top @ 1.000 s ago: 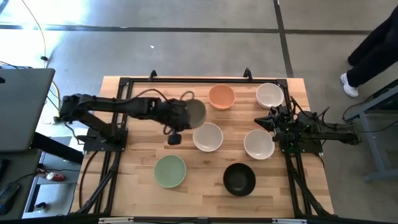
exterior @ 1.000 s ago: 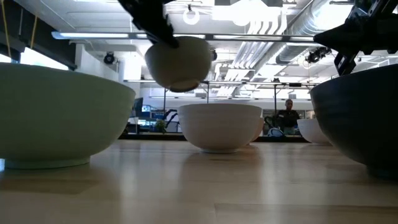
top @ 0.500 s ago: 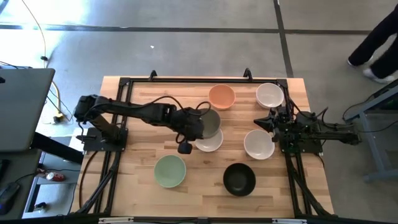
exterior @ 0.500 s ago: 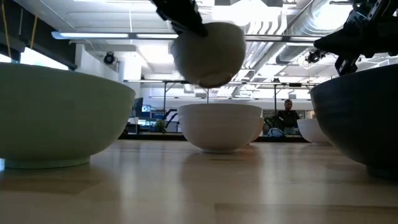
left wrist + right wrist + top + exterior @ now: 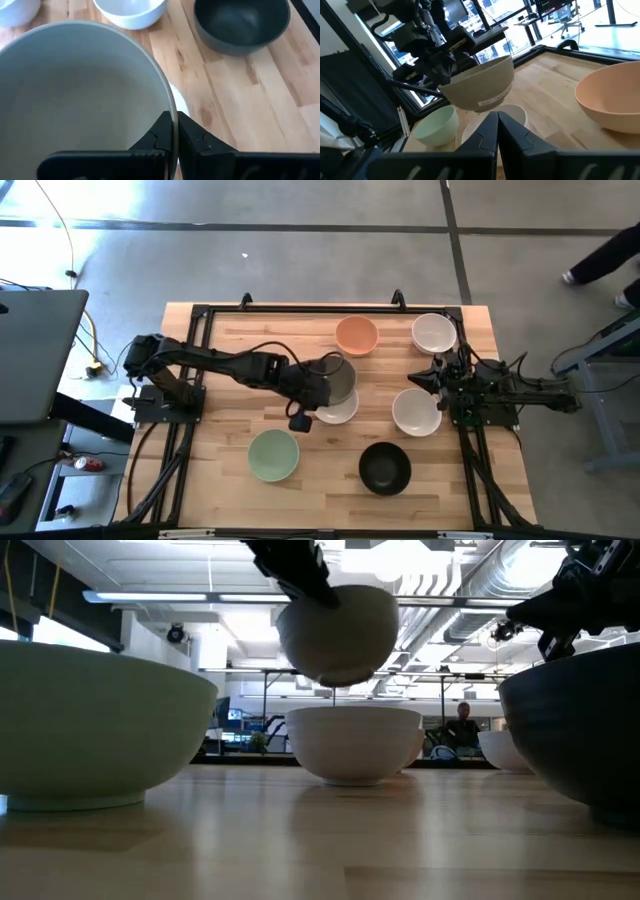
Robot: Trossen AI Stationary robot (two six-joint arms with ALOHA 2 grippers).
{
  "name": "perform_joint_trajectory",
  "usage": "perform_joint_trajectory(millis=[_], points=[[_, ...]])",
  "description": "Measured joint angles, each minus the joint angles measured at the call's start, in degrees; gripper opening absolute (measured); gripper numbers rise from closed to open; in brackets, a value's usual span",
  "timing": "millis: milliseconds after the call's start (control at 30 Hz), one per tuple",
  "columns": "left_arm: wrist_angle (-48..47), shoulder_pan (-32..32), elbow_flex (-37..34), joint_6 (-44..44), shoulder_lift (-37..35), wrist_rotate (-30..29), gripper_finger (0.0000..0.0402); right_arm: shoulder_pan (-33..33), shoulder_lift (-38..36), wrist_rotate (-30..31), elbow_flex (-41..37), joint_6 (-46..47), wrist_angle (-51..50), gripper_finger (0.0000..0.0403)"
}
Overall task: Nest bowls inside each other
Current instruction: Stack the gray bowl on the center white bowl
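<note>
high view: left gripper (image 5: 322,383) pinches the olive bowl (image 5: 335,376) by its rim at frame centre, over a white bowl (image 5: 340,408). low view: olive bowl hangs mouth-up, a bit tilted, clear of the white one. right gripper (image 5: 428,376) sits at right, fingers pressed together.

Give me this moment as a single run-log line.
left gripper: shut on olive bowl rim | bowl held above white bowl, not touching | right gripper: shut, idle at right edge | nesting: not yet done

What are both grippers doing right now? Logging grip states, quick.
Left gripper: shut on the olive bowl rim.
Right gripper: shut, holding nothing.
</note>
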Motion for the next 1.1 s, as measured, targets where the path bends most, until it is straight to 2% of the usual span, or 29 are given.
perform_joint_trajectory(millis=[467,1100], points=[[0.4,-2.6,0.0,0.3,5.8,0.5,0.0,0.0,0.2,-0.1,0.0,0.4,-0.4,0.0],[3.9,-1.5,0.0,0.2,6.1,0.0,0.0,0.0,0.2,-1.4,0.0,0.4,-0.3,0.0]])
